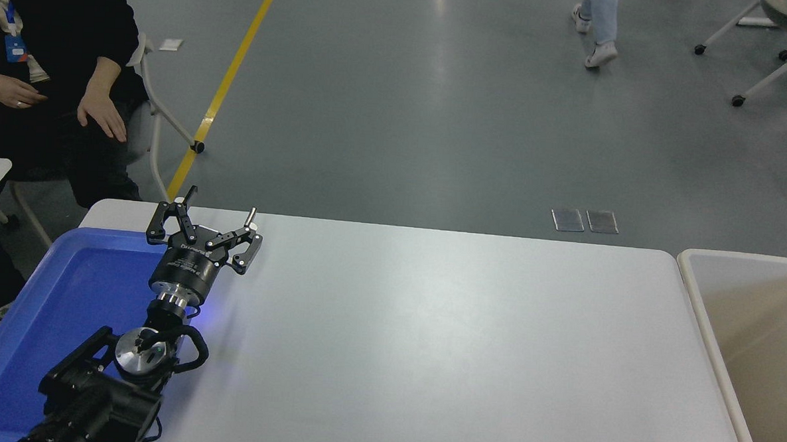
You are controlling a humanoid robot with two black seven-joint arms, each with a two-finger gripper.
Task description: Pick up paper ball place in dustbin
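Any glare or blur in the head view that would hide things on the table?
Head view: sharp throughout; soft overhead glare washes the middle of the white table, a brighter streak lies on the grey floor, and a small blue glow sits beside the parked left pincer. Nothing is blurred.

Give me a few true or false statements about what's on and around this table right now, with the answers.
1. The left gripper is open, over the table's left end. True.
2. The right gripper is holding a paper ball above the dustbin. False: neither the right gripper nor a paper ball is in view.
3. The blue tray is at the left end of the table. True.
4. The dustbin stands at the table's left end. False: it is at the right end.
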